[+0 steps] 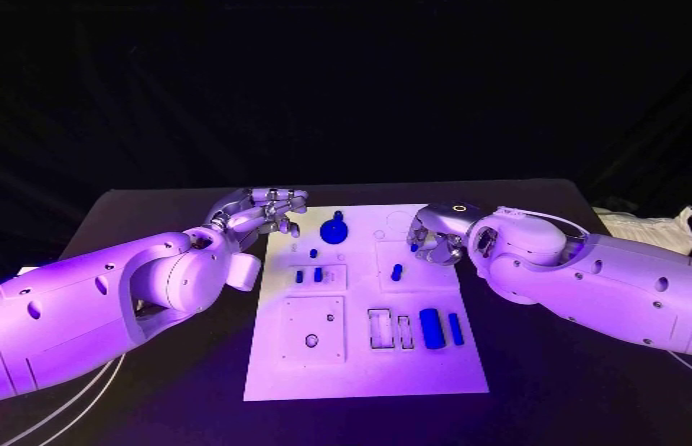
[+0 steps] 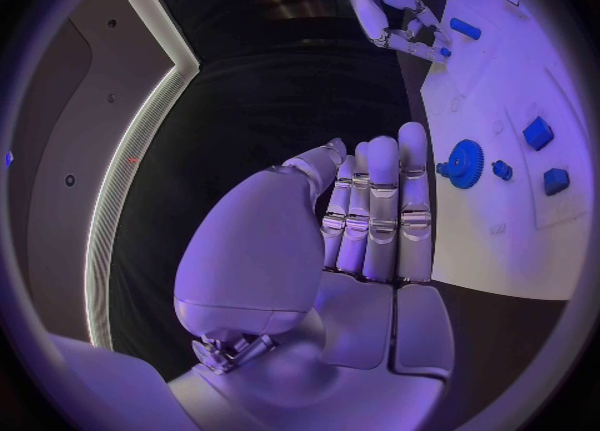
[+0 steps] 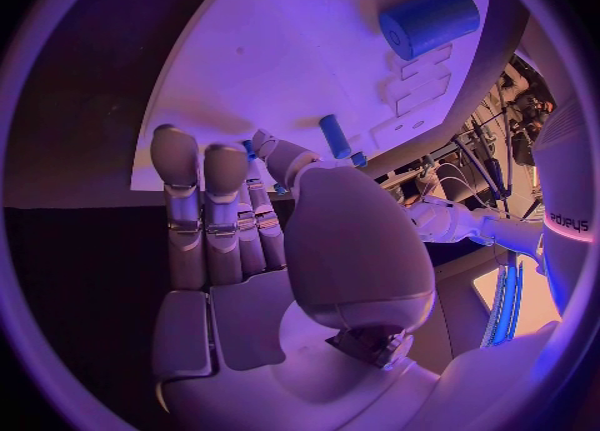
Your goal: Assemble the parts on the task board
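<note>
The left hand [image 1: 263, 209] hangs over the far left corner of the white board [image 1: 364, 376], fingers straight and close together, thumb stretched forward alongside them, nothing in it. In the left wrist view its fingertips [image 2: 413, 141] appear beside the blue gear [image 2: 465, 163], which lies flat on the board; they are well above it and do not touch it.

The right hand [image 1: 437, 238] is over the far right part of the board, fingers bent downward. In the right wrist view its fingers [image 3: 200, 181] stand together and the thumb bends in toward a small blue peg [image 3: 335, 135] just beside it; whether the hand pinches the peg I cannot tell.

In the head view the gear [image 1: 335, 230] sits near the board's far edge, between the two hands. Nearer, two short blue pins [image 1: 309, 276] stand side by side in a square plate left of centre, and another blue pin [image 1: 395, 272] stands to their right. At the near right lie a thick blue cylinder [image 1: 430, 327] and a thinner blue rod [image 1: 456, 328], side by side, their long axes running from the near edge toward the far edge.
</note>
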Available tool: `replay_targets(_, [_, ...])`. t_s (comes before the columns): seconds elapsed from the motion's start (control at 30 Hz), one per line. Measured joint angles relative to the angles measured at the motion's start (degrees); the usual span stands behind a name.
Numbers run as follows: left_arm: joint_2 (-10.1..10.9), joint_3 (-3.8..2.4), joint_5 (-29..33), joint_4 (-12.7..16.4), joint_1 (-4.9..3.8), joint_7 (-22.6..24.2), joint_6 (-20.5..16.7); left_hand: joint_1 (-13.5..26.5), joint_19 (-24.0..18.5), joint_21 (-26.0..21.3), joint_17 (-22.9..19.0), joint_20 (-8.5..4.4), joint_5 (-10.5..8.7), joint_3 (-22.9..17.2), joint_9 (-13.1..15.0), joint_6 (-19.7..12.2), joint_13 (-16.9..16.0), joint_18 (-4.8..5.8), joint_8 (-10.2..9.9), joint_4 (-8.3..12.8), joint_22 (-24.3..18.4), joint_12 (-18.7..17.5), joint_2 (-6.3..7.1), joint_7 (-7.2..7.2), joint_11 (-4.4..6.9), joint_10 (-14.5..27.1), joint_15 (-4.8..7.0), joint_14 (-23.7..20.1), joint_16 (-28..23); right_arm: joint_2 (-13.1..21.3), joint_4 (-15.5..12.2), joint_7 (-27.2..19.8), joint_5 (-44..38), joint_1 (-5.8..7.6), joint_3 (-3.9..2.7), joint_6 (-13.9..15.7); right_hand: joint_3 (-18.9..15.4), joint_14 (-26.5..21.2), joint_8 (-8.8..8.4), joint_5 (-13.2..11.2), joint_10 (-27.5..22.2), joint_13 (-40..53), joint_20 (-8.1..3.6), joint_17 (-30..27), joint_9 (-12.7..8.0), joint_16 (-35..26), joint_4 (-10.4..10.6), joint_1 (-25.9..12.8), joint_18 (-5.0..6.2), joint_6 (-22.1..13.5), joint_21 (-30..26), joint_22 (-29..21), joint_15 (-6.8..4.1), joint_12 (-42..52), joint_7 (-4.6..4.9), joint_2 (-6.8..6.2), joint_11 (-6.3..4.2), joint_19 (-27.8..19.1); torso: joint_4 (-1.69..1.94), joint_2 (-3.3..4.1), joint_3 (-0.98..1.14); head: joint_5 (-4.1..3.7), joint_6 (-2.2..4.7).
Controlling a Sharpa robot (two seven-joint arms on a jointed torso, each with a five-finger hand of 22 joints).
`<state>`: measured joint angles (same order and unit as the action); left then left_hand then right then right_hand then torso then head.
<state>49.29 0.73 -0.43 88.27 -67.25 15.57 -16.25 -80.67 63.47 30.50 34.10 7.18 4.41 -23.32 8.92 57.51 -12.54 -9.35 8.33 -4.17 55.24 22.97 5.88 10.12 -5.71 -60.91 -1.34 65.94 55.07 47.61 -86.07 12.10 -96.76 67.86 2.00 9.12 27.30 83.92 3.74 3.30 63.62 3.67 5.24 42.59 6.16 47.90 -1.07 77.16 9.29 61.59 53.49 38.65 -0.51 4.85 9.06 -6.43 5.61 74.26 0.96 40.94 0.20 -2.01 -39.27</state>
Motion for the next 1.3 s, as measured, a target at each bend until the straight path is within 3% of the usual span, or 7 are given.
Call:
replay_targets(0.33, [0.00, 0.00, 0.08, 0.03, 0.00, 0.17, 0.07, -0.32, 0.00, -0.10, -0.10, 0.00, 0.00, -0.04, 0.00, 0.00, -0.04, 0.00, 0.29, 0.39, -0.08, 0.28, -0.33, 0.00, 0.18, 0.23, 0.00, 0.00, 0.00, -0.67, 0.66, 0.01, 0.05, -0.16, -0.09, -0.24, 0.97, 0.00, 0.00, 0.26, 0.02, 0.02, 0.20, 0.64, 0.01, 0.64, 0.42, 0.31, 0.00, 0.45, 0.92, 0.93, 0.00, 0.01, -0.05, 0.31, -0.01, -0.20, -0.03, 0.00, 0.01, -0.08, -0.47])
replay_targets(0.53, [0.00, 0.00, 0.10, 0.02, 0.01, 0.17, 0.09, -0.52, 0.00, -0.22, -0.14, 0.00, 0.00, -0.02, 0.00, 0.00, -0.07, 0.01, 0.29, 0.49, -0.12, 0.51, -0.52, 0.00, 0.00, 0.41, 0.00, 0.00, 0.00, -1.06, 0.97, 0.01, 0.13, -0.28, -0.22, -0.15, 2.02, 0.00, 0.40, 0.38, 1.49, 0.20, 0.20, 2.79, 0.24, 2.95, 0.57, 0.77, 0.00, 1.81, 3.53, 3.80, 0.00, 0.62, -0.59, 0.77, -0.67, -0.20, -0.05, 0.00, -0.01, -0.19, -0.73])
replay_targets(0.67, [-0.02, 0.00, 0.11, 0.01, 0.01, 0.18, 0.11, -0.52, 0.00, -0.22, -0.14, 0.00, 0.00, -0.02, 0.00, 0.00, -0.07, 0.00, 0.29, 0.49, -0.12, 0.51, -0.52, 0.00, 0.00, 0.41, -0.01, 0.00, 0.00, -1.22, 1.16, 0.24, 0.08, -0.35, -0.29, -0.07, 2.46, 0.00, 0.71, 0.37, 2.87, 0.24, -0.43, 4.99, 0.54, 5.13, 0.19, 1.29, 0.00, 2.87, 5.93, 6.72, 0.00, 1.14, -1.05, 1.29, -1.11, 0.43, -0.03, 0.00, -0.01, -0.19, -1.07])
replay_targets(0.73, [-0.02, 0.00, 0.11, 0.02, 0.01, 0.18, 0.12, -0.52, 0.00, -0.22, -0.14, 0.00, 0.00, -0.02, 0.01, 0.00, -0.07, 0.01, 0.29, 0.49, -0.12, 0.51, -0.52, 0.00, 0.00, 0.41, 0.00, 0.00, 0.00, -1.33, 1.22, 0.49, -0.11, -0.40, -0.34, -0.02, 2.53, 0.00, 0.91, 0.37, 3.52, 0.25, -0.40, 5.95, 0.70, 6.10, 0.13, 1.29, -0.90, 3.42, 7.03, 8.04, 0.00, 1.36, -1.19, 1.29, -1.25, 0.76, -0.02, 0.00, -0.01, -0.21, -1.22])
replay_targets(0.97, [-0.01, -0.01, 0.13, 0.01, 0.01, 0.18, 0.16, -0.52, 0.00, -0.22, -0.14, 0.00, 0.00, -0.02, 0.01, 0.00, -0.07, 0.00, 0.29, 0.49, -0.12, 0.51, -0.52, 0.00, 0.00, 0.41, 0.00, 0.00, 0.00, -1.67, 1.23, 1.46, -1.30, -0.63, -0.41, 0.19, 3.49, 0.01, 1.33, 0.27, 4.95, 0.57, -0.62, 7.58, 1.27, 7.63, -0.84, 1.75, -0.90, 4.56, 9.13, 10.54, -0.44, 1.80, -1.72, 1.75, -1.66, 1.07, -0.02, -0.01, -0.01, -0.11, -1.38])
replay_targets(1.3, [-0.12, -0.01, 0.15, 0.06, 0.01, 0.18, 0.39, -0.52, 0.00, -0.54, -0.36, 0.00, 0.00, 0.46, 0.01, -0.21, -0.15, 0.01, 0.79, 0.63, -0.37, 0.77, -0.52, 0.21, -0.01, 0.83, 0.00, -0.41, -0.27, -2.16, 1.25, 2.36, -2.99, -0.94, -0.40, 0.82, 3.54, 0.01, 1.79, 0.10, 5.37, 0.59, -0.82, 8.27, 1.62, 8.51, -1.39, 1.82, -0.89, 5.21, 10.17, 11.63, -0.44, 1.81, -1.96, 1.82, -1.85, 1.27, -0.13, -0.05, -0.01, 0.05, -2.23])
